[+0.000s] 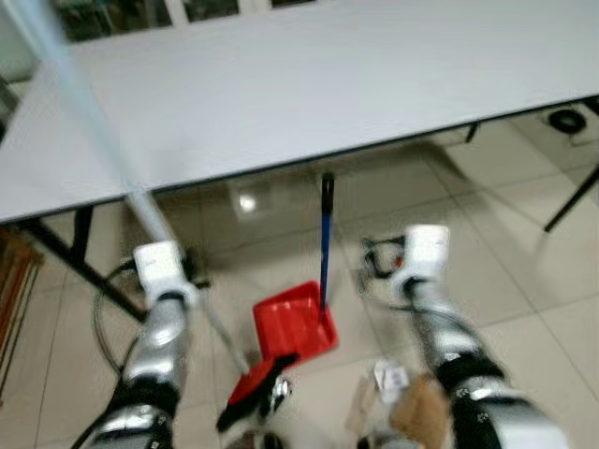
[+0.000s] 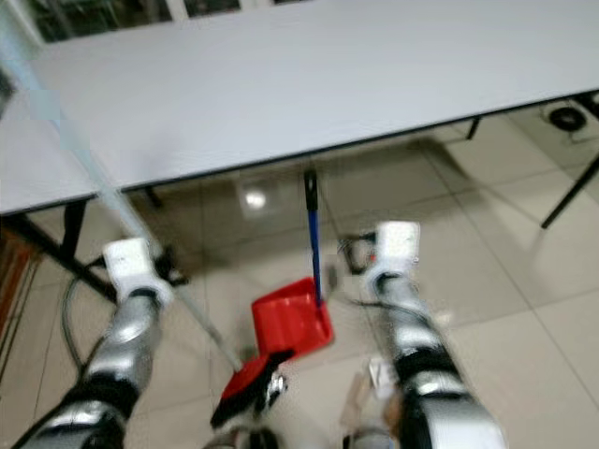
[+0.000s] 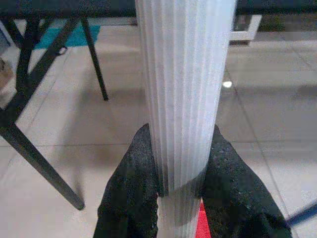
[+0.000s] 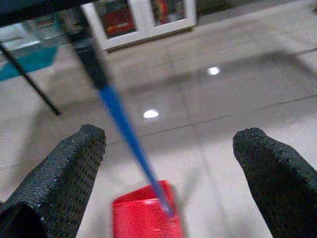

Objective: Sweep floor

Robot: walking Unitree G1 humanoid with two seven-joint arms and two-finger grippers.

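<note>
Your right claw [image 4: 168,148] is wide open, and the dustpan's blue handle [image 4: 126,131] stands upright straight ahead between its fingers.

Blurry, cut-off and hidden parts

The long pale ribbed broom pole [image 3: 184,99] runs off the top edge, so its end is out of sight, and the left claw [image 3: 181,198] hides part of it where the black fingers [image 3: 130,193] press on both sides. The red plastic dustpan [image 4: 144,218] is cut by the bottom edge and smeared. Its blue stick handle [image 4: 124,129] is fuzzy. Small bits on the tiled floor [image 1: 524,281] near the right arm, some white paper [image 1: 391,377] and something brown [image 1: 421,412], are too blurry to name.
</note>
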